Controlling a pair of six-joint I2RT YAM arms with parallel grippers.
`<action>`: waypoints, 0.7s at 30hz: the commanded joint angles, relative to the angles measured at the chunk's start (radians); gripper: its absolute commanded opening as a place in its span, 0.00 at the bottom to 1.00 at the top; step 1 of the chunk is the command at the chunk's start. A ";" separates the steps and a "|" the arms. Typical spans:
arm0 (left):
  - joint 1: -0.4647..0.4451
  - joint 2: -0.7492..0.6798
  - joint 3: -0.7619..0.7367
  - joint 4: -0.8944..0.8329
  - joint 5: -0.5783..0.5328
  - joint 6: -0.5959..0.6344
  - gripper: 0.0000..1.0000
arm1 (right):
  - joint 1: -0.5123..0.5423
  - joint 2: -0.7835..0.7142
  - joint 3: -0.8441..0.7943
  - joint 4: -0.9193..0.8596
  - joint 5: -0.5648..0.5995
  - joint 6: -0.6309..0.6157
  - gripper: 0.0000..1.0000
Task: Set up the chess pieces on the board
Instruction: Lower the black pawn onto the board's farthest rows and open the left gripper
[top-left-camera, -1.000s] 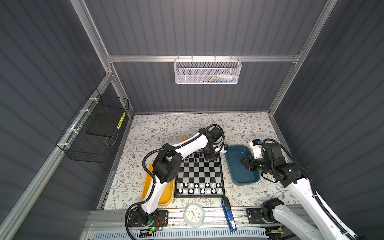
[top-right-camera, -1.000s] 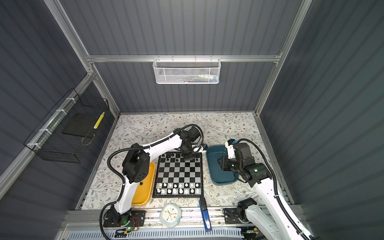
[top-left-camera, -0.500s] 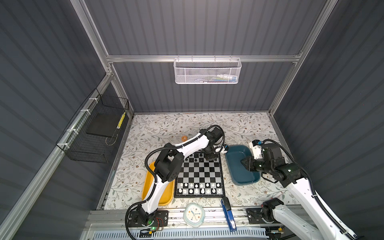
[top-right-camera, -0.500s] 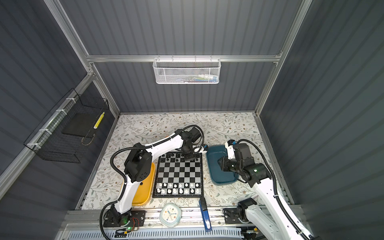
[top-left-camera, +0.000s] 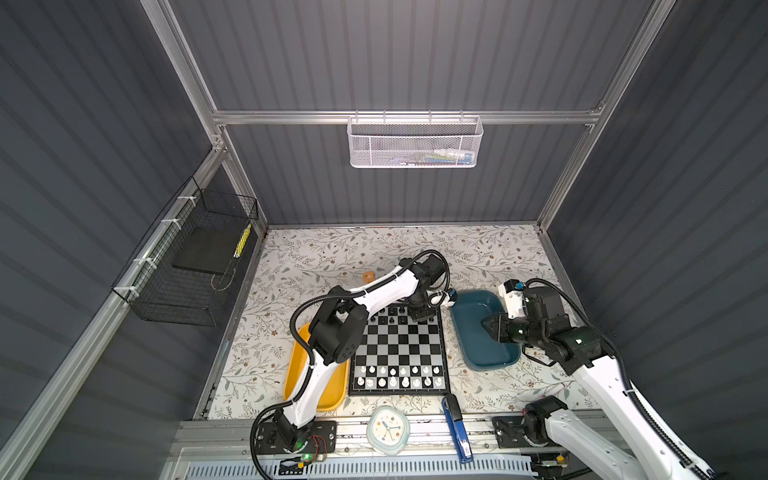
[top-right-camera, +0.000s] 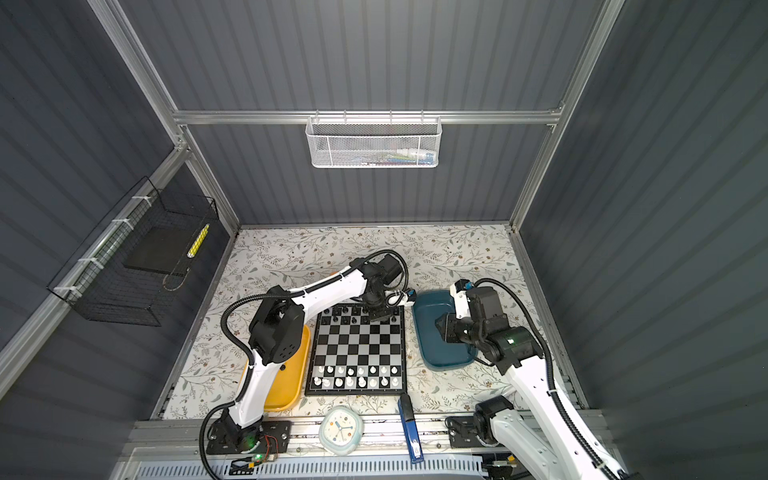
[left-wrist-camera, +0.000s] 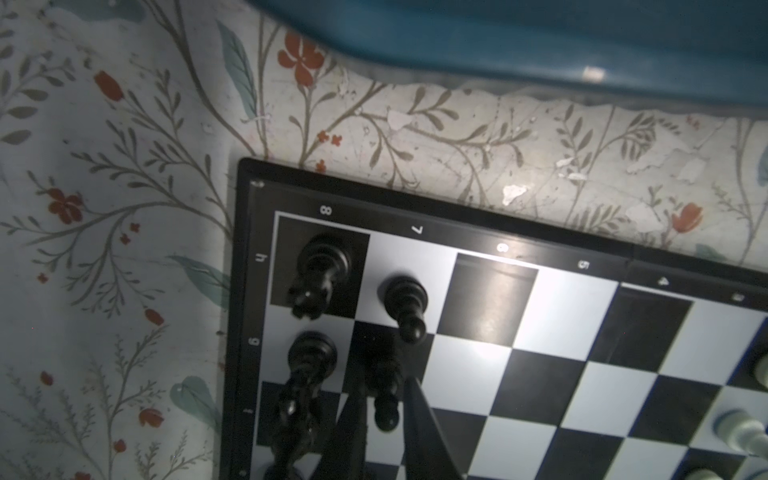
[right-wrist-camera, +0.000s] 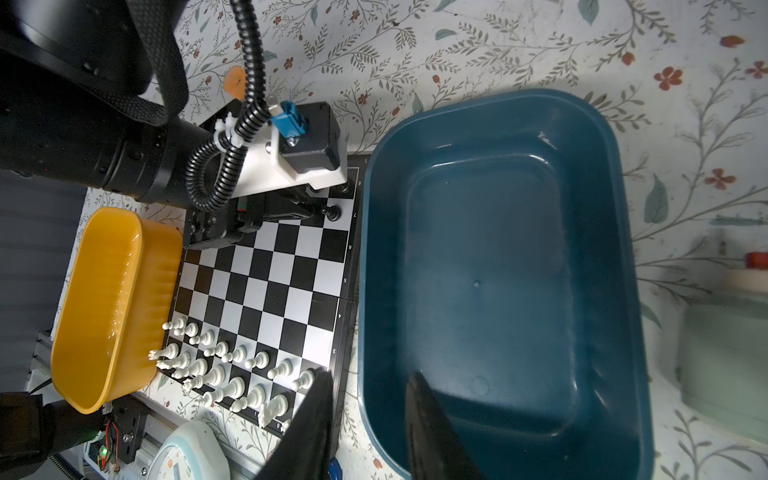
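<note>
Your left fingers (left-wrist-camera: 419, 419) stood close on either side of a small glossy black plastic pawn (left-wrist-camera: 384, 399), upright near the far right corner of the black-and-silver chequered chessboard (top-left-camera: 399, 349); whether they gripped it, you could not tell; white plastic chessmen (top-left-camera: 397, 376) lined the board's two near rows; your right fingers (right-wrist-camera: 316, 415) hung spread and empty beside the board's right edge, over the teal plastic tray (top-left-camera: 478, 311).

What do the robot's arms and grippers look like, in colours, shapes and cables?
The left arm and right arm have white shells, black joints and ribbed black cables. The left gripper and right gripper have slim black tapering fingers.
</note>
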 joint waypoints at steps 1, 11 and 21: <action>-0.014 0.021 0.035 -0.009 0.015 -0.012 0.22 | -0.005 -0.002 -0.012 -0.003 0.008 -0.001 0.33; -0.014 -0.002 0.021 -0.012 0.004 -0.009 0.27 | -0.005 -0.002 -0.012 -0.001 0.009 0.001 0.33; -0.013 -0.044 -0.003 -0.003 -0.015 -0.007 0.30 | -0.005 -0.004 -0.015 0.002 0.013 0.000 0.33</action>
